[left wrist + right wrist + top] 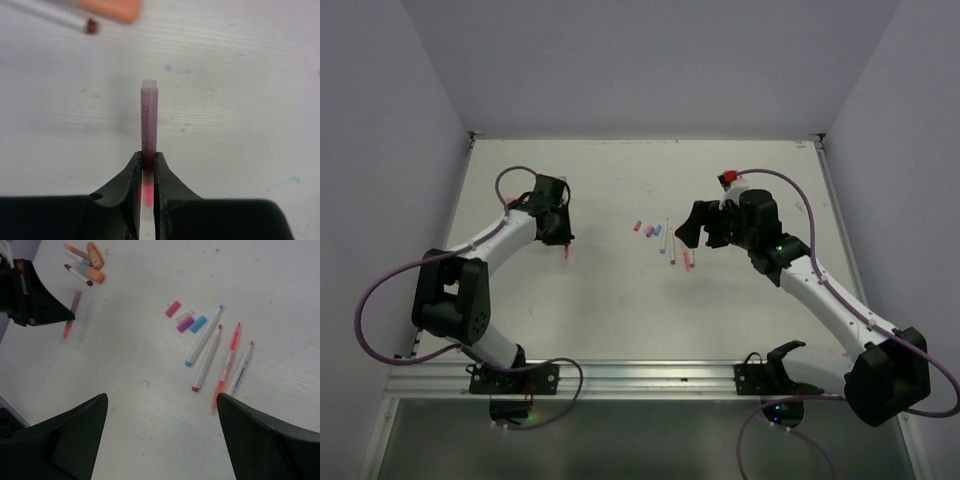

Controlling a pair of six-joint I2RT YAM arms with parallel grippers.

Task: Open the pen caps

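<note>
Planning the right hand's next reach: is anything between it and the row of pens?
Nothing visible does. The right hand hangs open above the pens; the four loose caps lie beside them, not over them.

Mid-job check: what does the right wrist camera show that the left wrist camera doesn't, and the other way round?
Only the right wrist view: the pink cap, clear cap, purple cap and blue cap lying loose next to four pens in a row, with the right gripper open above them.
Only the left wrist view: a close look at the left gripper shut on the pink pen, with printing along its barrel.
Both: the left gripper holding that pink pen, and the orange markers with a pale pen beside them.
</note>
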